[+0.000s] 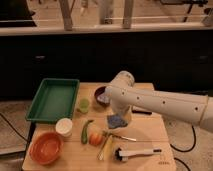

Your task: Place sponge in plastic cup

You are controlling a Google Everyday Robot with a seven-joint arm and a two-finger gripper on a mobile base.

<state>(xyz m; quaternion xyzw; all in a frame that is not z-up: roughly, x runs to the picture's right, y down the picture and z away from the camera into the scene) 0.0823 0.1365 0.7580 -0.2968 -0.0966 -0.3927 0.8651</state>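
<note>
The sponge (116, 121), a small blue-grey pad, is at the middle of the wooden table (150, 137), right under the end of my white arm. My gripper (123, 116) points down at the sponge's right edge and is mostly hidden by the arm's wrist. I cannot tell whether the sponge is held or lies on the table. A small green plastic cup (83, 105) stands upright to the left of the sponge, next to the green tray. A white cup (64, 127) stands further left and nearer the front.
A green tray (52, 99) lies at the back left, an orange bowl (46, 147) at the front left, and a dark purple bowl (101, 95) behind the sponge. A green pepper (86, 131), an orange fruit (96, 138), a knife (122, 136) and a white-handled brush (135, 152) lie in front.
</note>
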